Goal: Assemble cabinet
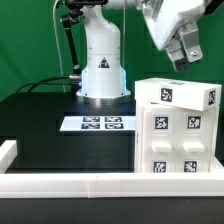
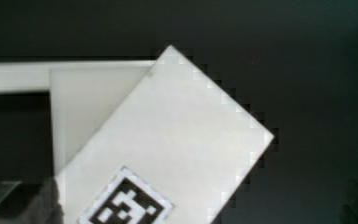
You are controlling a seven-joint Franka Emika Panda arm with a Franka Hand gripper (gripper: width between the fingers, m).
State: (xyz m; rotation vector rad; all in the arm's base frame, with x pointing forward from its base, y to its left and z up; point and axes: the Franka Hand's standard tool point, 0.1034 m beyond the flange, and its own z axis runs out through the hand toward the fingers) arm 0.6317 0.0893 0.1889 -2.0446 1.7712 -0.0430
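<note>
Cabinet (image 1: pixel 176 132) upright, hand (image 1: pixel 188 52) hovering above

The cabinet (image 1: pixel 175 130) stands at the exterior view's right of the marker board (image 1: pixel 100 123).

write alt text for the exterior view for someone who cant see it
A white box-like cabinet covered in black-and-white square tags stands on a black table at the exterior view's right, with the robot's gripper hanging above it, not touching. Behind, the flat marker board lies before the arm's white base.
</note>
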